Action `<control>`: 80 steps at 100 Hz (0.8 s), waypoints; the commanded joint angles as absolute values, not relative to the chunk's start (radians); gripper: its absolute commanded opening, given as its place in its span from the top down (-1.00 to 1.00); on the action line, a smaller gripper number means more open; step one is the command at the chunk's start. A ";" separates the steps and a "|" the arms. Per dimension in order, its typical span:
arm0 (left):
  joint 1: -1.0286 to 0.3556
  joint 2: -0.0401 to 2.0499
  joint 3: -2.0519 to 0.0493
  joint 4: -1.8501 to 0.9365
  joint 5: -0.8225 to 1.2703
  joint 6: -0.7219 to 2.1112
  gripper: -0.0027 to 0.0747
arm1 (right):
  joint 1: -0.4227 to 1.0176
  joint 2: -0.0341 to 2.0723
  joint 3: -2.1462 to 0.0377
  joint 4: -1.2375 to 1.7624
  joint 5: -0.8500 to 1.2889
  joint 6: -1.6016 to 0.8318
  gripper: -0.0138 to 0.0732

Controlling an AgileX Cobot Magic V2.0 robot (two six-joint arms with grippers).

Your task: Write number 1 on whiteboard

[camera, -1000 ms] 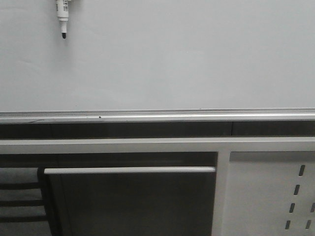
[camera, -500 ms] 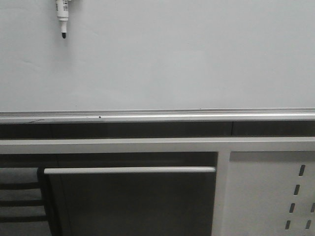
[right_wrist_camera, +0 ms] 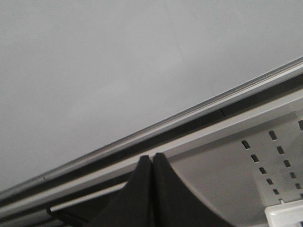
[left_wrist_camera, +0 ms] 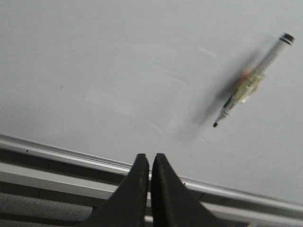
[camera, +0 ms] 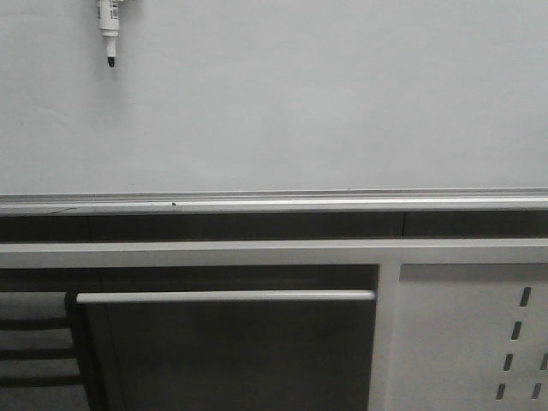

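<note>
Whiteboard [camera: 308, 103] blank, no stroke yet. Marker [left_wrist_camera: 251, 82] stuck on board. Left gripper [left_wrist_camera: 150, 163] and right gripper [right_wrist_camera: 152, 163] pressed together, empty. Left should open, grasp barrel squarely.

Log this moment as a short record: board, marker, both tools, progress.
whiteboard: blank, no stroke visible; silver rail along its lower edge
marker: high on the board at the robot's left, black tip down, its upper part out of frame in the front view
left tool: shut, empty, apart from the marker
right tool: shut, empty
cabinet panel: perforated, below the board at right
progress: number 1 not yet written
</note>
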State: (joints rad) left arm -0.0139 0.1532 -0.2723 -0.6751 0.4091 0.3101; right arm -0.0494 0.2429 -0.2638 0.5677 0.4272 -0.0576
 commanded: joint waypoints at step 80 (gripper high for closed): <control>-0.163 0.640 -0.566 -1.341 0.402 1.070 -0.34 | 0.019 0.538 -0.554 0.600 0.470 -0.305 -0.32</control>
State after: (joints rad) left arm -0.1539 0.5957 -0.5318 -1.1103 0.4479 0.8755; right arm 0.0185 0.5275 -0.5172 0.5666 0.5437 -0.2910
